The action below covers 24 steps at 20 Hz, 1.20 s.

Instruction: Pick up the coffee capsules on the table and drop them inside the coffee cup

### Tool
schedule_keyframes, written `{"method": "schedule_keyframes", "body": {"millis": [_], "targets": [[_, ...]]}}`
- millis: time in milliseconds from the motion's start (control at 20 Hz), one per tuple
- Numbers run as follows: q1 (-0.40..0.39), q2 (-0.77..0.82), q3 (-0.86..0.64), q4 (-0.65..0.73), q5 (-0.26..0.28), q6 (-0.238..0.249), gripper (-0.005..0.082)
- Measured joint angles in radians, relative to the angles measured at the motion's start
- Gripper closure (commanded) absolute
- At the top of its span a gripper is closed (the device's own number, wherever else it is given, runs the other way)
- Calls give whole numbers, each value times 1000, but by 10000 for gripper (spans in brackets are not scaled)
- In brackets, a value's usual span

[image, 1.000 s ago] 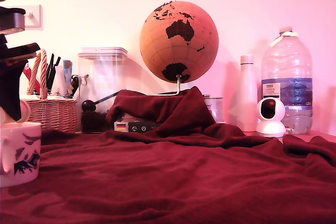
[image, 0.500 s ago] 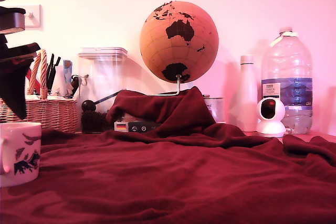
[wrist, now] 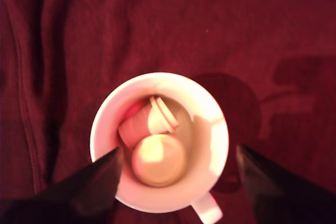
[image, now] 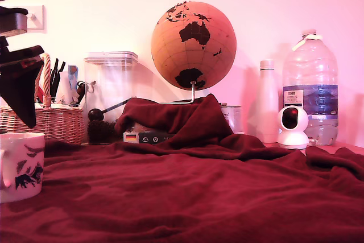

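1. Since the capsules (wrist: pixel 157 156) are small plastic pods, they look light, stiff and a bit slippery. The best place to pinch one seems to be its sides, just under the wide rim.
2. Two capsules lie inside the cup (wrist: pixel 215 129). One lies on its side and one shows a flat round end.
3. The cup sits on the red table (wrist: pixel 273 35), at the exterior view's left edge.
4. The gripper (wrist: pixel 178 166) hangs right over the cup with its fingers spread wide, one on each side.
5. It holds nothing and touches nothing.
6. No other capsule shows on the cloth.
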Motion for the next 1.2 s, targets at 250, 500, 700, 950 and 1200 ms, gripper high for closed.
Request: {"method": "schedule_keyframes", "body": {"millis": [250,500,700,950,1200], "targets": [[0,-102,0,37,2,7,793],[0,-224,1,102,2,27,793],[0,-309,-2,161,2,34,793],[21,-394,-139,330,16,40,793],[84,-470,-343,473,56,41,793]]}}
